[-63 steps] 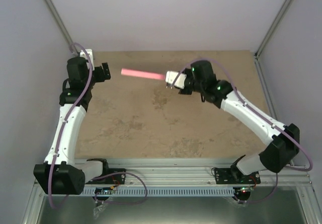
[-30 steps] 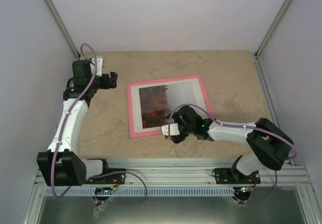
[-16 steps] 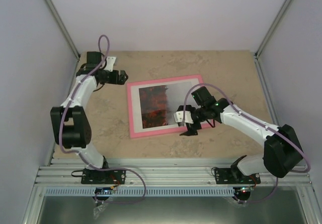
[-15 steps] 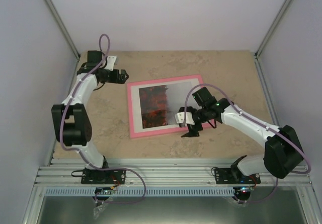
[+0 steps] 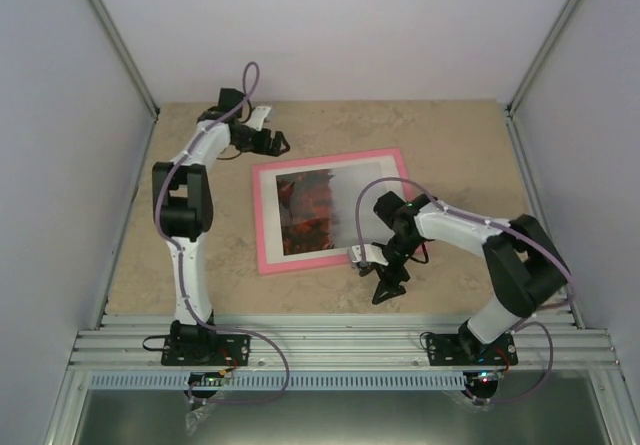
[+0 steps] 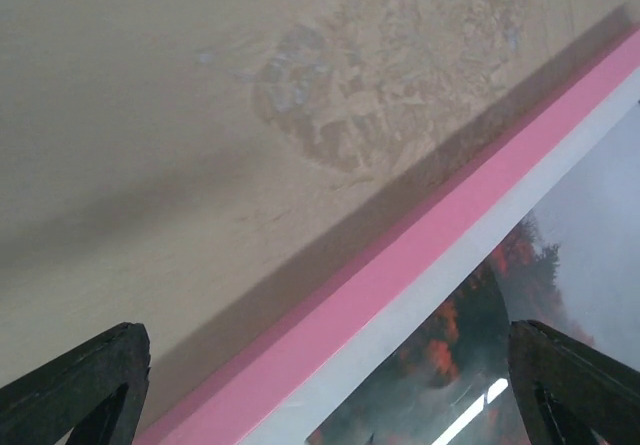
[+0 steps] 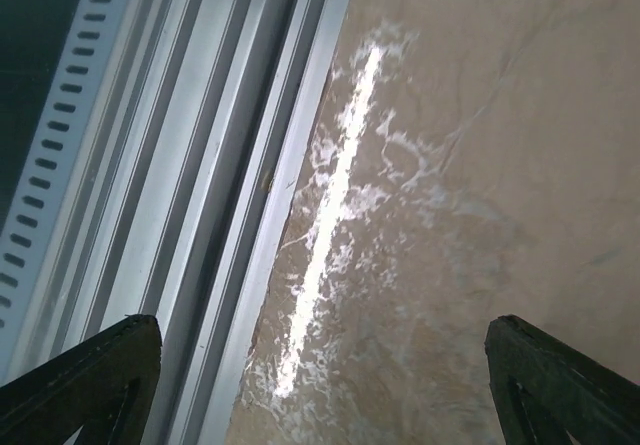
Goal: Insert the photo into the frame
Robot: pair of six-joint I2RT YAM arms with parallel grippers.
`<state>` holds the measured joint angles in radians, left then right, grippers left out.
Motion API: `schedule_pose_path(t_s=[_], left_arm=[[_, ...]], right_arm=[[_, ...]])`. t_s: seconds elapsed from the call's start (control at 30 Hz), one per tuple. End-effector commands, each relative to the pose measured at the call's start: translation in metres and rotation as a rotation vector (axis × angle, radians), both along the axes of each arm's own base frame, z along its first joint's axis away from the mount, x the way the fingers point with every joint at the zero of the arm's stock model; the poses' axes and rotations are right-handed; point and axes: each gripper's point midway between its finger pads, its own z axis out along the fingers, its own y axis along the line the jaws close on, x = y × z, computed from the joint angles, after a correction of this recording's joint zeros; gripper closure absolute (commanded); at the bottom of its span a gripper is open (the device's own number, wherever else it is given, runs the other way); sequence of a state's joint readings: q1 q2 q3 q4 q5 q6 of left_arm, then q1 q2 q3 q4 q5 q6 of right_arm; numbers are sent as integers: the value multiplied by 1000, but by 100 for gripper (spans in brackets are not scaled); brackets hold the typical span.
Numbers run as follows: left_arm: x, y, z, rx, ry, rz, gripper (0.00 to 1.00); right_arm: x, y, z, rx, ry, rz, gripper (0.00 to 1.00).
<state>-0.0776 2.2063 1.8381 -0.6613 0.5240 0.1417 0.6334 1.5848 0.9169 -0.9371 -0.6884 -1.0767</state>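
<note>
The pink frame (image 5: 258, 227) lies flat mid-table, and the photo (image 5: 305, 213) with its red foliage and grey sky shows inside it behind a white mat. My left gripper (image 5: 276, 145) hovers open at the frame's far left corner. In the left wrist view its jaws (image 6: 330, 397) stand wide over the pink frame edge (image 6: 319, 344), the white mat (image 6: 369, 354) and the photo (image 6: 434, 369). My right gripper (image 5: 385, 283) is open just off the frame's near right edge, over bare table. The right wrist view shows nothing between its fingers (image 7: 90, 380).
An aluminium rail (image 7: 170, 195) runs along the table's near edge, close to the right gripper. Grey walls (image 5: 60, 115) close in the left, right and back. The tabletop (image 5: 200, 265) is tan and mottled.
The left arm has swung right, bringing its gripper to the frame's far left corner. The right gripper has moved off the frame toward the near edge. The frame has been laid flat.
</note>
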Motion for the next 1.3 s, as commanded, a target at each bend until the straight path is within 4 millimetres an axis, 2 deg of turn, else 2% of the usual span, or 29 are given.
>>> schedule_pose_path(t_s=[0.0,0.2,0.37,0.53,0.7,0.8,0.87,0.93,1.1,1.27], left_arm=[[-1,-23,-8,-39,51,-51,1],[-2,-35,-33,-19,81,-91,1],[-19,-42,-61,-6,155,-151,1],[-46,-52,-68,-72,241,-235,2],[-92,-46,-63,-49,267,-326,5],[-135,-39,-57,-34,271,-374,5],[-170,-35,-65,-34,304,-411,6],[-199,-30,-64,-25,297,-440,6],[-262,-22,-72,-24,322,-502,7],[-295,-11,-74,23,300,-517,6]], right_arm=[[-8,-2,-10,-50,96,16,11],[0,-9,-32,-136,85,-23,11],[8,-24,-51,-219,45,-77,11],[31,-37,-61,-275,54,-218,11],[70,-48,-63,-289,74,-414,11],[103,-47,-56,-255,108,-559,11],[122,-42,-47,-206,155,-631,11],[138,-34,-40,-158,198,-682,11],[160,-12,-29,-64,277,-716,11],[176,2,-28,-20,325,-735,12]])
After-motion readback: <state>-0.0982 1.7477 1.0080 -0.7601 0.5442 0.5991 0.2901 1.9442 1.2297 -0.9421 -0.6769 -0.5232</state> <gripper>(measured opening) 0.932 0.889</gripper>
